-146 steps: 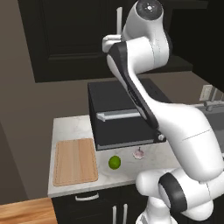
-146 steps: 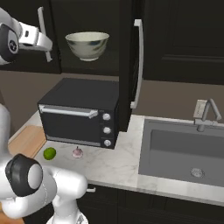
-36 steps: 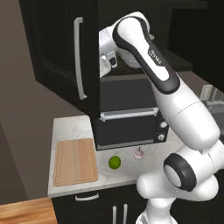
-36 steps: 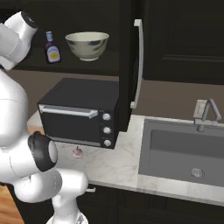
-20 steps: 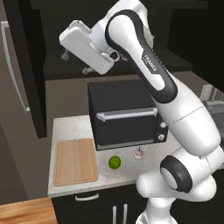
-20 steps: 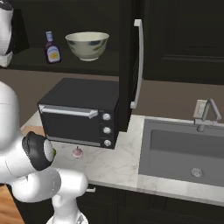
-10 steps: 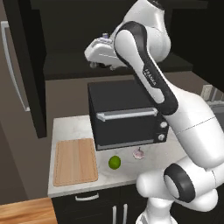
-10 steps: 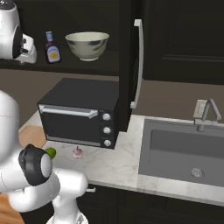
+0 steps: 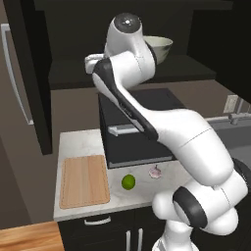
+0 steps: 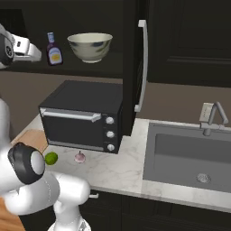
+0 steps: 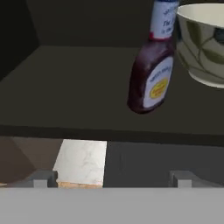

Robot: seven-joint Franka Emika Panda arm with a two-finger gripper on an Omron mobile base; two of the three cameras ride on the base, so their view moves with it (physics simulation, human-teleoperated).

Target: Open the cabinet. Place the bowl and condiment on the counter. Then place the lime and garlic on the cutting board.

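1. Condiment (image 11: 151,70) bottle is standing upright on the open cabinet (image 10: 131,67) shelf, just beside the bowl (image 10: 90,47).
2. Gripper (image 11: 109,177) is hovering before the shelf, fingers spread apart, holding nothing.

The condiment (image 11: 151,72) standing on the cabinet (image 11: 87,92) shelf carries a white label with small dark lettering and a yellow oval badge, but the print is too blurred to read. Its pale cap band bears blue lettering, also illegible. No other text, number or sign can be read.
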